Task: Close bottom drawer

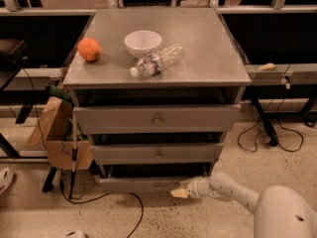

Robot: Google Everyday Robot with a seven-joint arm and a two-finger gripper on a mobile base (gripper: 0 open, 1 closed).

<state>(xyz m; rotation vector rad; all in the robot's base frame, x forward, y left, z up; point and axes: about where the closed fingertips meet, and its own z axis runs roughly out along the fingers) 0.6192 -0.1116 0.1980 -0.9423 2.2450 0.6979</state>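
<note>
The bottom drawer (143, 184) is the lowest, narrowest grey front of the cabinet, with a small brass knob (158, 186). It stands pulled out a little, with a dark gap above it. My gripper (179, 193) is low near the floor, at the right end of that drawer front, its pale tips pointing left and touching or almost touching the front. The white arm (233, 192) reaches in from the lower right. The middle drawer (157, 152) and the top drawer (156, 118) also stick out.
On the cabinet top (213, 48) lie an orange (89, 49), a white bowl (142, 43) and a plastic bottle (157, 59) on its side. A cardboard box (57, 133) and a stick (74, 152) lean at the cabinet's left. Cables (270, 133) lie on the floor at right.
</note>
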